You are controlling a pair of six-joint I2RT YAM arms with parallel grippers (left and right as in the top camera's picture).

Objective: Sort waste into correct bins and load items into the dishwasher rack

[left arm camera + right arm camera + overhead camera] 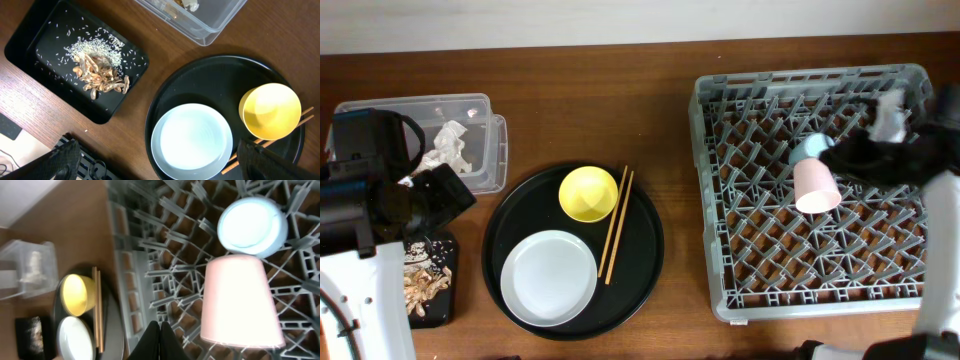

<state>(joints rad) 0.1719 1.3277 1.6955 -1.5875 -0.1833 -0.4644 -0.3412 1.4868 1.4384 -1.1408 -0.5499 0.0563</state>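
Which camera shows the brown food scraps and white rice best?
The left wrist view: the brown food scraps and white rice lie sharp in the shallow black rectangular tray. Overhead shows them small; right wrist, a blurry speck.

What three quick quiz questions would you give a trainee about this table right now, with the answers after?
1. True or false: the pink cup is in the dishwasher rack.
2. Where do the chopsticks lie? A) in the clear tub B) on the round black tray C) in the dishwasher rack
3. Fill in: the right gripper is ____ (open or shut).
Key: 1 true; 2 B; 3 shut.
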